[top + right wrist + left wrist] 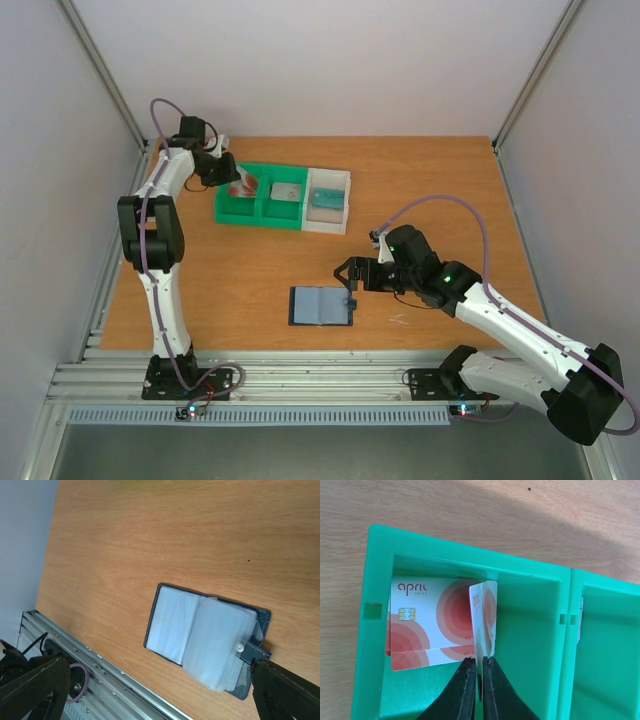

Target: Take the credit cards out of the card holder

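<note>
Judging by how things lie, you are close to done: two thin, glossy white plastic credit cards (pixel 420 625) printed with red rings lie flat and overlapped in the left compartment of the green moulded plastic tray (pixel 470 562), which sits toward the far left corner of the wooden table (pixel 450 180). Your left gripper (pixel 480 661) is clamped on one more credit card (pixel 484 615), held on edge above that same compartment and not yet let go. The flat black-edged card holder (pixel 200 640) lies spread open near the table's near edge, about midway along it. Its soft, clear blue-grey sleeves look empty in the right wrist view, though you cannot tell whether anything hides under the top leaves. Your right gripper (pixel 348 283) stands wide apart, gripping nothing, just beside the holder's right edge where the small snap tab sticks out. What is left, I judge, is dropping the pinched card and checking the remaining sleeves; they look limp and slippery.
</note>
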Robot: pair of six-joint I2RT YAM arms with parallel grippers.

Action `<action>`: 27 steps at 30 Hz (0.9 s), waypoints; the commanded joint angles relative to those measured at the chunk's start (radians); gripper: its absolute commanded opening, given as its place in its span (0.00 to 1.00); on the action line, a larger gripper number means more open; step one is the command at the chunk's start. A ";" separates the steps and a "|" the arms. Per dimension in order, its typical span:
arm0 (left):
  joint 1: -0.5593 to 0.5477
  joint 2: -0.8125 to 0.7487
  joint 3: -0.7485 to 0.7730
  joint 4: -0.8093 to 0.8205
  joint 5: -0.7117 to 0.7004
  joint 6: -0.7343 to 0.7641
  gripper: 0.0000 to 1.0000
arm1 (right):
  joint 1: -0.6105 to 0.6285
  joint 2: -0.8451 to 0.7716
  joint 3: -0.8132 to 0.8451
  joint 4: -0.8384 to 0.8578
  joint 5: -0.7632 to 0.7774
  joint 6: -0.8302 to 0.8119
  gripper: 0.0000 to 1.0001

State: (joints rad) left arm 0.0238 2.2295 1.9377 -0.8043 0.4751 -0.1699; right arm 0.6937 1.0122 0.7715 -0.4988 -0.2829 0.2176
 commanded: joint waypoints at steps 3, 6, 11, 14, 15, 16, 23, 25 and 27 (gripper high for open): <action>0.001 0.042 0.053 -0.014 -0.004 0.015 0.11 | -0.005 -0.008 0.028 -0.008 0.024 -0.021 0.98; 0.002 0.051 0.072 -0.021 -0.006 0.009 0.14 | -0.004 -0.008 0.030 -0.009 0.024 -0.021 0.98; 0.002 0.047 0.081 -0.022 -0.036 0.003 0.17 | -0.005 -0.007 0.030 -0.015 0.033 -0.024 0.99; 0.001 0.048 0.088 -0.024 -0.041 0.002 0.19 | -0.004 -0.007 0.035 -0.022 0.041 -0.027 0.99; 0.002 0.048 0.090 -0.022 -0.042 0.001 0.20 | -0.005 -0.009 0.035 -0.023 0.041 -0.027 0.98; 0.002 0.049 0.092 -0.022 -0.045 0.000 0.22 | -0.004 -0.009 0.037 -0.023 0.043 -0.027 0.99; 0.001 0.055 0.115 -0.036 -0.044 -0.010 0.27 | -0.005 -0.015 0.041 -0.034 0.045 -0.025 0.98; 0.002 0.052 0.128 -0.044 -0.053 -0.012 0.28 | -0.005 -0.024 0.038 -0.038 0.050 -0.024 0.99; 0.002 0.049 0.145 -0.053 -0.063 -0.016 0.30 | -0.004 -0.031 0.032 -0.039 0.053 -0.022 0.98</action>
State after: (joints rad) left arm 0.0238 2.2654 2.0258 -0.8360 0.4335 -0.1764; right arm 0.6937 1.0100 0.7830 -0.5255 -0.2554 0.2050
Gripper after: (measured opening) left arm 0.283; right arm 0.985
